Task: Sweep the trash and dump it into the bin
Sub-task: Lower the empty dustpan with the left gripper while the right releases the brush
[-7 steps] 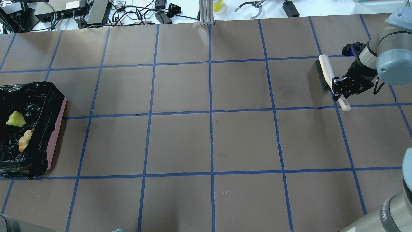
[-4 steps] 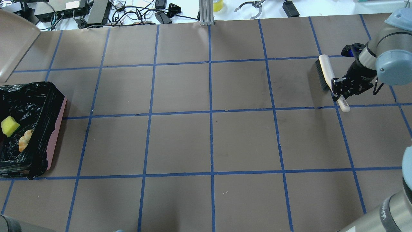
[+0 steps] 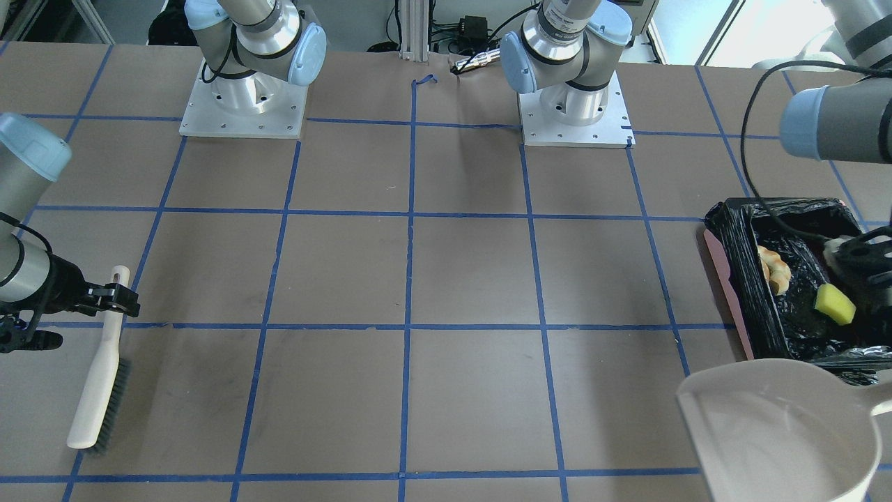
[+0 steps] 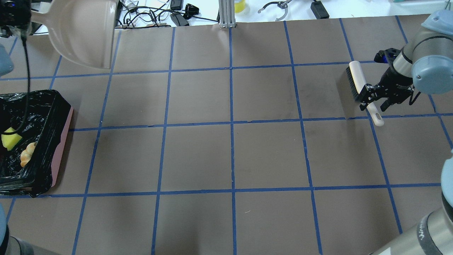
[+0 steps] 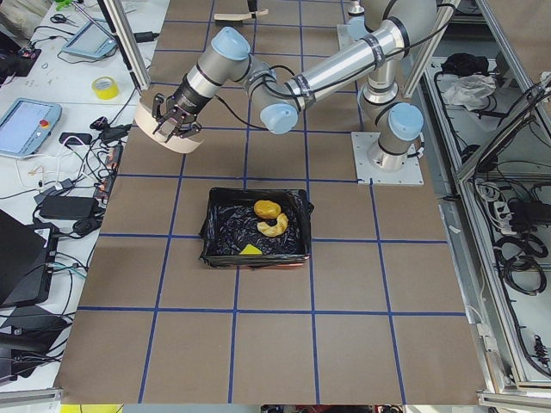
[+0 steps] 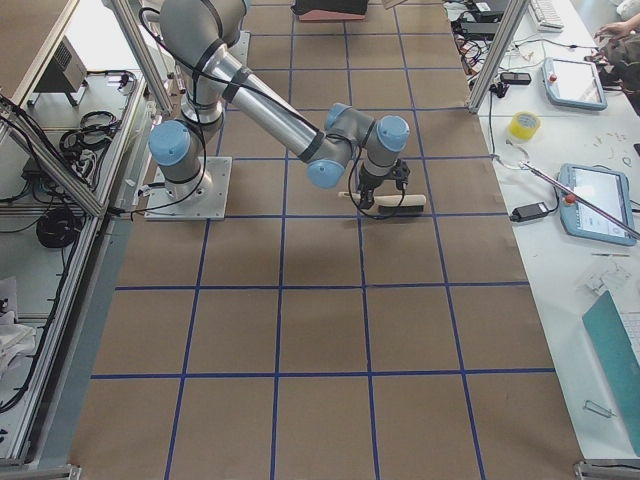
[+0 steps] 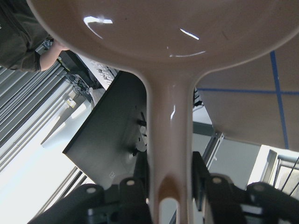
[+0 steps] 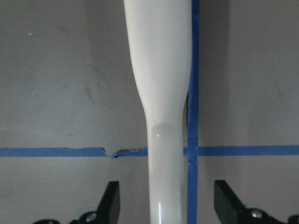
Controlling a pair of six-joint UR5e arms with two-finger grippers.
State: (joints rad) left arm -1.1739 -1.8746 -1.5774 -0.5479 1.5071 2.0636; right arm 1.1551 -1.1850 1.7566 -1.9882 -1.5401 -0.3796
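Note:
The bin, a pinkish box lined with black plastic, stands at the table's left edge. In it lie the yellow wedge and the cream crescent slice. The exterior left view also shows the golden-brown lump inside. My left gripper is shut on the handle of the beige dustpan and holds it in the air beyond the bin. My right gripper is open, its fingers apart on either side of the handle of the white brush, which lies on the table.
Cables, power bricks and a metal post line the far table edge. Both arm bases stand at the robot's side of the table. Blue tape lines grid the brown table top.
The dustpan has swung into view above the far left of the table and moved right. The right gripper's fingers have opened off the brush handle. The yellow wedge has settled lower left in the bin.

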